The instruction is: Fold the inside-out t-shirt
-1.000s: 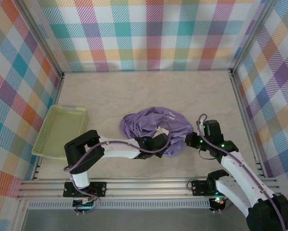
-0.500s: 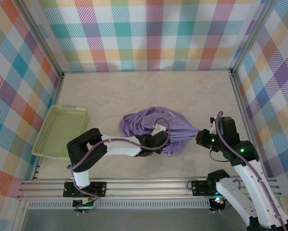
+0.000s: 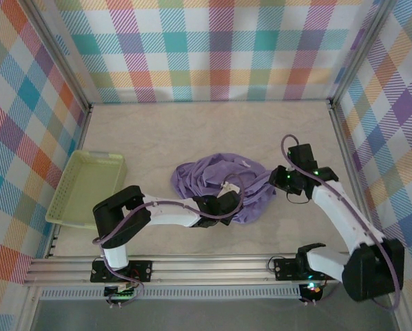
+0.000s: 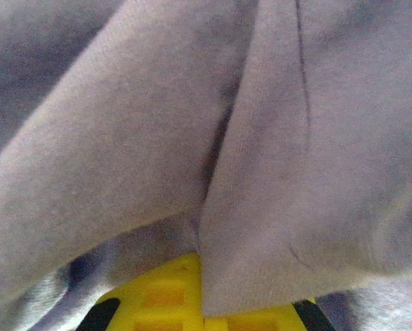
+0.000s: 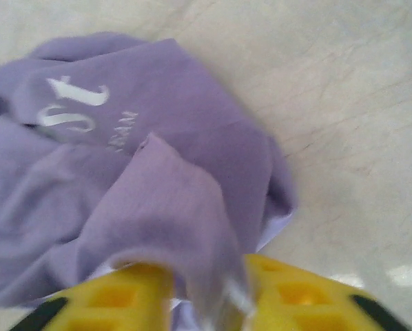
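I'm pinching the crumpled t-shirt [image 3: 216, 181] tight in the left gripper [image 4: 202, 303]; right gripper [image 5: 207, 296] straddling a fold, grip unclear; no folding done.

The shirt [image 3: 220, 181] is soft, matt, wrinkled cloth. The table [image 3: 192, 131] looks smooth; the tray [image 3: 89, 186] is plastic.

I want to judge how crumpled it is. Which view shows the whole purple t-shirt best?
Top external: the whole t-shirt shows, bunched up. Left wrist gives close folds; right wrist, one part with white lettering.
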